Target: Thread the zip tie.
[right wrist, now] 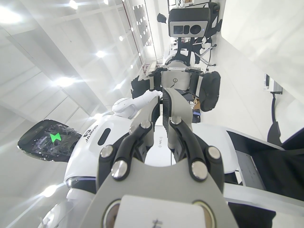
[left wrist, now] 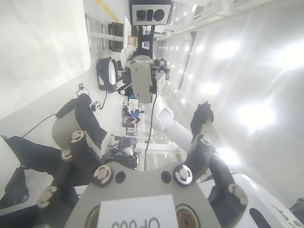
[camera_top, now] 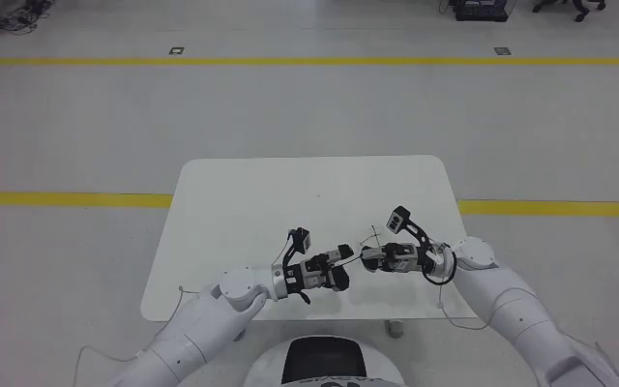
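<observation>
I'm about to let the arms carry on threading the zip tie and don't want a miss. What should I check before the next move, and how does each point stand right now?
1. Left gripper open to receive: ok, fingers spread wide.
2. Right gripper shut: ok, fingers close together.
3. Zip tie held: probably ok. In the top view a thin dark strand arcs from the right gripper's tip.
4. Grippers facing each other above the table: ok, tips near one another.
5. Tie's end lined up with its head: cannot tell, the strand is too thin to see.
</observation>
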`<state>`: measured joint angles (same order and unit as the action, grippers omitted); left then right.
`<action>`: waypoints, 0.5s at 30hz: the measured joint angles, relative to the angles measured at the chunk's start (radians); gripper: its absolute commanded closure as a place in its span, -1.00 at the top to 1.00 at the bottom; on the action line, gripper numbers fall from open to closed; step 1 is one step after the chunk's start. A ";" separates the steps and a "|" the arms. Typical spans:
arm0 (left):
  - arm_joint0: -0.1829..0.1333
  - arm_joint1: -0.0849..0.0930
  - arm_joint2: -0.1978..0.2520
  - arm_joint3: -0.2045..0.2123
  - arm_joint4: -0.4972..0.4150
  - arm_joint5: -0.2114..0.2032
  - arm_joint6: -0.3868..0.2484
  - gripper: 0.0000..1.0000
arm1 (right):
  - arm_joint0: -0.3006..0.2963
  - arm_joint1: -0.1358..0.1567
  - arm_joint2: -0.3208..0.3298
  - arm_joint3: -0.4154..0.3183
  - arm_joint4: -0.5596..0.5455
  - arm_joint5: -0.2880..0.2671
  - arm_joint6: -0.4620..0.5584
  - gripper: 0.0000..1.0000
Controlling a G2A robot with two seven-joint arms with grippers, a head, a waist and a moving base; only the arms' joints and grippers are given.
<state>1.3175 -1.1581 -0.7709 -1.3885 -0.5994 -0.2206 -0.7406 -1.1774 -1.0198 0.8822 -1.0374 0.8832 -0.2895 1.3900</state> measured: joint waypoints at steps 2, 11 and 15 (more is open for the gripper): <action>0.000 0.000 0.000 0.000 0.000 0.000 0.000 1.00 | -0.001 -0.001 0.001 -0.001 -0.002 0.001 0.000 -1.00; -0.001 0.000 0.002 0.001 -0.002 0.000 0.001 0.98 | -0.002 -0.005 0.004 -0.003 -0.013 0.007 0.000 -1.00; -0.002 0.000 0.003 0.002 -0.002 0.000 0.001 0.74 | -0.002 -0.006 0.006 -0.001 -0.018 0.009 0.000 -1.00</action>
<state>1.3160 -1.1576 -0.7684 -1.3865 -0.6013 -0.2207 -0.7398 -1.1789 -1.0257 0.8880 -1.0387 0.8651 -0.2808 1.3900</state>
